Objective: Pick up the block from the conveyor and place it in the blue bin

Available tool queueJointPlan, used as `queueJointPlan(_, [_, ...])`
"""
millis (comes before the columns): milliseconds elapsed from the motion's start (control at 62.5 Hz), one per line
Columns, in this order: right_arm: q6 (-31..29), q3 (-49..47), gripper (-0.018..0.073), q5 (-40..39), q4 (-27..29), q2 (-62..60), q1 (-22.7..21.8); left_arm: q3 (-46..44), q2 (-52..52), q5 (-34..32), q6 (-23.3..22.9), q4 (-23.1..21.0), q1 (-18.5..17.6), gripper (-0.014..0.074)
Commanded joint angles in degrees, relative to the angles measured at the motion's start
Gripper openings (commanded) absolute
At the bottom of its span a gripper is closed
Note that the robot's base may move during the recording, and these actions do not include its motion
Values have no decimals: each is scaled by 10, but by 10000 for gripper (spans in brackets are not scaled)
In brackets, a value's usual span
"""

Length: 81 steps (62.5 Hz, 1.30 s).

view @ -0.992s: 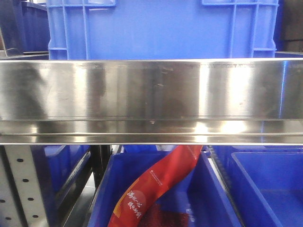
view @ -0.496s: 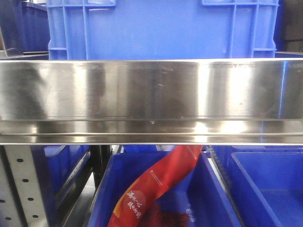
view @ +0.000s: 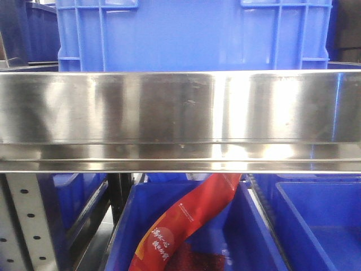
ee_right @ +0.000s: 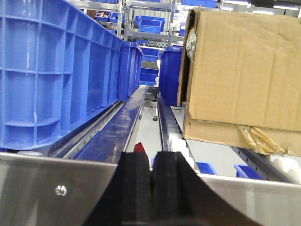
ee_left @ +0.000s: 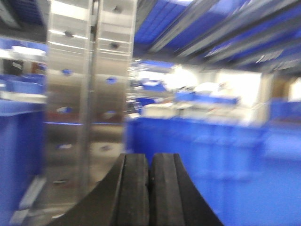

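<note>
Nothing shifts since earlier except reflections sliding along the steel rail (view: 180, 107). Left gripper (ee_left: 149, 188) and right gripper (ee_right: 151, 188) are both pressed together, empty. Blue crate (ee_right: 51, 70) and cardboard box (ee_right: 244, 70) flank an open lane; no block shows, but conveyor rollers do.

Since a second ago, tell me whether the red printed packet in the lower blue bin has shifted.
No. The red printed packet lies at the same spot against the blue bin's rim, its top tucked under the steel rail.
</note>
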Motion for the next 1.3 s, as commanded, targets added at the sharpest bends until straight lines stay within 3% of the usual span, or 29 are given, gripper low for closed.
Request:
queueJointPlan(0, [-4, 0, -162, -14, -1, -2, -3, 36, -1, -29, -34, 92, 30, -111])
queueJointPlan(80, [-4, 0, -162, -14, -1, -2, -3, 64, -1, -30, -120, 142, 67, -111])
queueJointPlan(208, [-4, 0, -162, -14, -1, -2, -3, 91, -1, -29, -171, 202, 106, -111])
queueJointPlan(448, [-4, 0, -162, -14, -1, -2, -3, 91, -12, 72, -281, 287, 116, -111])
queueJointPlan(816, [-4, 0, -162, -14, -1, -2, -3, 91, -12, 14, -280, 287, 116, -111])
queueJointPlan(1280, [-4, 0, -162, -14, -1, -2, -3, 91, -12, 15, -280, 287, 116, -111])
